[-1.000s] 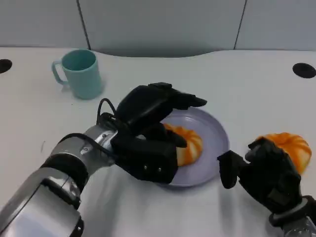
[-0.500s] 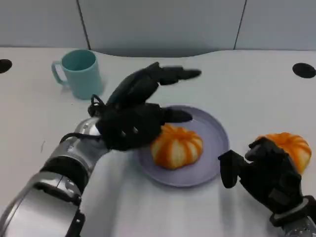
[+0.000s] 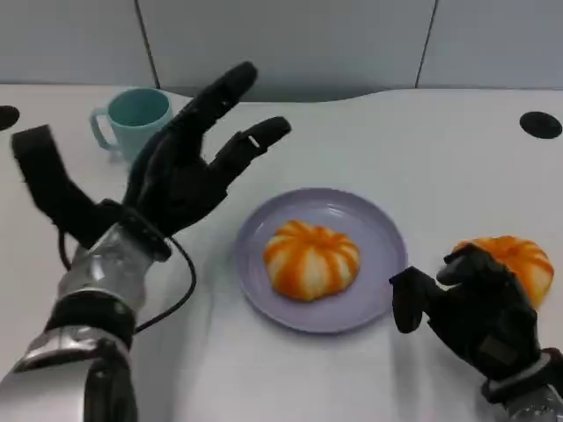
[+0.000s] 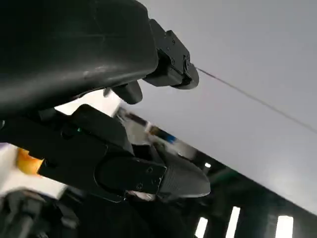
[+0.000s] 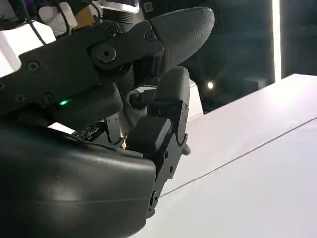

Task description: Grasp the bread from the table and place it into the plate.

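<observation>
Head view: one bread (image 3: 311, 258) lies in the plate (image 3: 378, 264) on the desk (image 3: 369, 141); a second bread (image 3: 519, 260) sits at the right, just behind the right hand (image 3: 471, 312) — fingers curled, empty. Left hand (image 3: 176, 171) is raised, fingers spread, near the mug (image 3: 132, 119).

Left wrist view: hand (image 4: 124, 168) released, holding nothing.

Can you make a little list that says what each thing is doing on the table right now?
plate: lavender, on the white table
bread in plate: orange striped, lying in the middle
second bread: on the table, right of the plate
cup: teal, upright, far left
left hand: raised beside the plate, fingers spread, holding nothing
right hand: low by the second bread, fingers curled
</observation>
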Robot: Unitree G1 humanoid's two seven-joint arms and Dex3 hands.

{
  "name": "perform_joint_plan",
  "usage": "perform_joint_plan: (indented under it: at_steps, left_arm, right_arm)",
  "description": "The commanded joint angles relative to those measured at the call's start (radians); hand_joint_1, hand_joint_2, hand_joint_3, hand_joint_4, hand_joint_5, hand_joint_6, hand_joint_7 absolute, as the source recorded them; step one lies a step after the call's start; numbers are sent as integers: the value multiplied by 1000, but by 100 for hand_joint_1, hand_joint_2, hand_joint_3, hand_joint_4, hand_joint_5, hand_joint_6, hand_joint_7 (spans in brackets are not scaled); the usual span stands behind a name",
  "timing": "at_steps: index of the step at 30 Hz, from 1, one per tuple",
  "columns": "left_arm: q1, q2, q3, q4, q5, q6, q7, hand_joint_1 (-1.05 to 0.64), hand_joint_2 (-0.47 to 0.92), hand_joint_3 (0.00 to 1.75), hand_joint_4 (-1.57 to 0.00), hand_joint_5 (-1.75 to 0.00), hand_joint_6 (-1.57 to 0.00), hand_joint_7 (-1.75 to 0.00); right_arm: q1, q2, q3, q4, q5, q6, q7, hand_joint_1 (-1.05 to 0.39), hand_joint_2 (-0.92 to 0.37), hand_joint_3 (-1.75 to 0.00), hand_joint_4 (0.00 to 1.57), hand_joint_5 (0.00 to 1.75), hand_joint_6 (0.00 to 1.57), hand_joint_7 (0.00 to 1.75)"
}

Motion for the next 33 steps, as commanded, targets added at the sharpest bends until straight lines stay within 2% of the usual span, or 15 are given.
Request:
perform_joint_plan:
  at_steps: [1,9,12,18,25,33]
  left_arm:
    - [80,33,20,-87,-27,75,-41,-98,92,41,0,-97,-22,-2]
    - [235,57,37,-218,-61,197,-56,-97,92,36,0,-107,-27,-5]
    - [302,45,40,-277,-78,231,-42,-97,92,37,0,-109,-29,-7]
    - [390,24,45,-364,-117,310,-32,-95,92,39,0,-108,-32,-10]
    - [441,32,42,-377,-109,276,-48,-95,92,45,0,-111,-30,-10]
    - [463,39,50,-374,-112,255,-36,-95,92,47,-1,-115,-31,-14]
  right_arm:
    - [1,-10,3,-4,4,9,-5,-51,-90,0,70,147,96,53]
    - [-6,-24,11,3,-5,5,0,-52,-92,-1,70,146,96,54]
    - [-13,-27,6,13,3,19,3,-51,-90,0,74,139,98,53]
    - [-16,-35,5,18,2,27,-3,-51,-91,-1,76,136,102,42]
    - [-22,-43,5,28,3,33,11,-51,-92,0,71,142,101,38]
    - [-13,-49,7,19,2,57,14,-50,-91,0,73,138,103,36]
